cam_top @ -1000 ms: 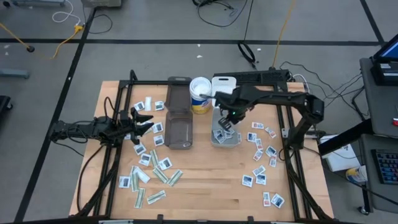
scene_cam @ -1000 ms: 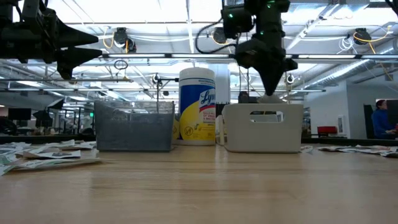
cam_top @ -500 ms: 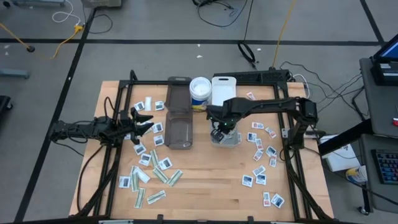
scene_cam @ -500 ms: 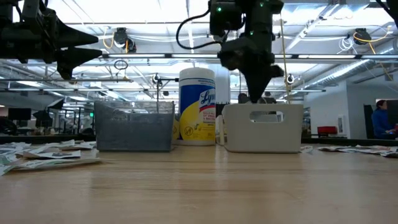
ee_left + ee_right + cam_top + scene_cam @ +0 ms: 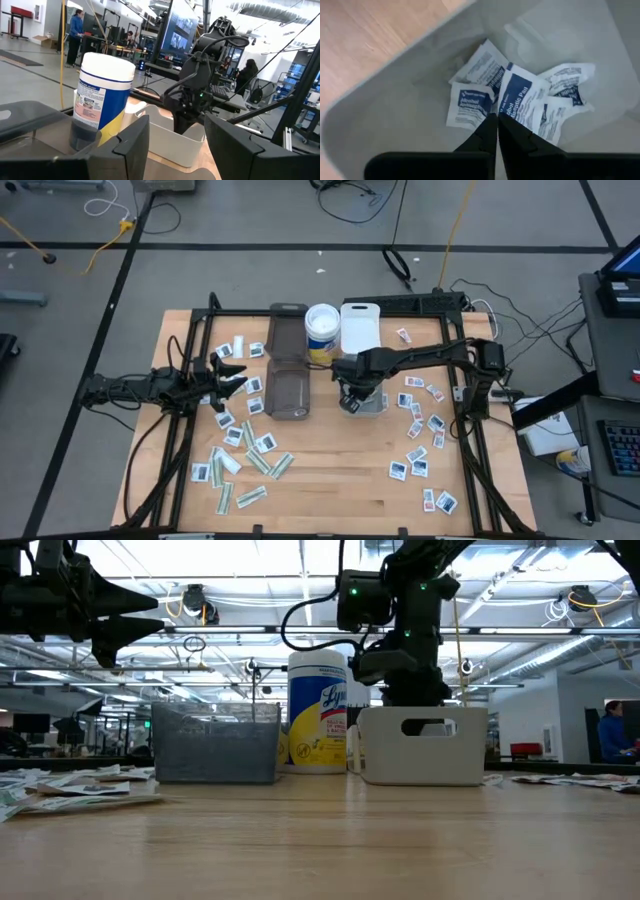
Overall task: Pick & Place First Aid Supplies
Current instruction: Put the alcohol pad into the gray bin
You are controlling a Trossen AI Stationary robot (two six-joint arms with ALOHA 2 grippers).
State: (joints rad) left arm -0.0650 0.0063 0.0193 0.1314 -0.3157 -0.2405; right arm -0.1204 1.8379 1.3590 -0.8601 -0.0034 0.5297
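Left gripper (image 5: 228, 373) hangs over the table's left half at about 9 o'clock from the smoky bin (image 5: 289, 392), fingers spread, nothing between them. Around it, from 12 to 6 o'clock, loose first aid packets (image 5: 243, 450) lie scattered on the wood: white squares with blue print and narrow pale green strips, all flat, thin and crinkly.

Smoky bin is rigid translucent plastic, a long rectangle. At its 1 o'clock stands the wipes canister (image 5: 317, 711), a smooth cylinder with a yellow label and white lid.

Right gripper (image 5: 496, 121) is down inside the white bin (image 5: 423, 746), at 3 o'clock from the smoky bin. Its fingers look pressed nearly together, tips just above the white packets (image 5: 513, 100) piled on the bin floor. Can't tell if a packet is pinched; none shows between the tips. The bin is matte, milky plastic with rounded corners and a handle cutout.

This looks like the drop step. To do it well: part the fingers fully while low in the bin, lift straight up clear of the walls, and check no foil clings to a fingertip. These packets are light and slippery, so they can stick or flip out.

More packets (image 5: 418, 432) lie at 4 o'clock from the white bin, still to collect.
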